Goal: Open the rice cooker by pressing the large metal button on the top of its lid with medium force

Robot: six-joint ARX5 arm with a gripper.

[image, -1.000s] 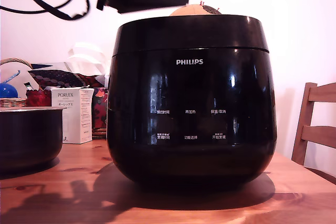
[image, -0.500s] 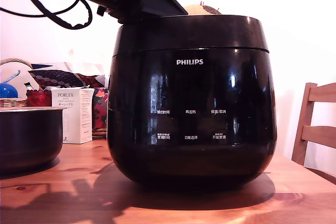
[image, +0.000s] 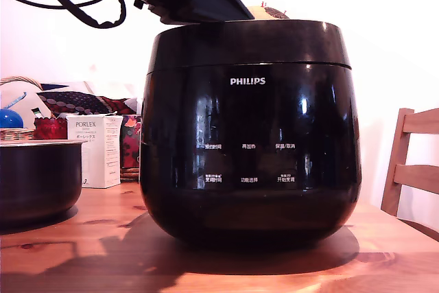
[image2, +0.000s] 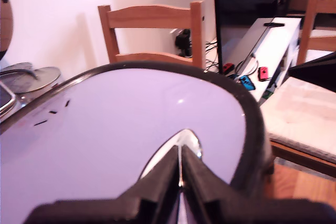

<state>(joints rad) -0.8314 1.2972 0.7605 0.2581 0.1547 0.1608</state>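
Comparing with the frame half a second before, the black gripper (image: 230,13) had come a little higher and further toward the exterior view's right, its tip still at the top edge of the wide glossy black round lid (image: 247,42). The lid was closed, as before. In the wrist view the two black fingers (image2: 157,179) lay pressed together with only a thin line between them, holding nothing, and their tip (image2: 180,182) rested at the shiny metal button (image2: 188,142) on the lid (image2: 115,129). The large glossy black rounded rice cooker (image: 250,142) with the white PHILIPS logo had not moved; it stood in the middle of the reddish wooden table (image: 82,252).

At the exterior view's left stood a dark pot with a pale rim (image: 38,176) and a white carton box (image: 99,150). A wooden chair (image: 411,162) stood at the right, against a pale wall.
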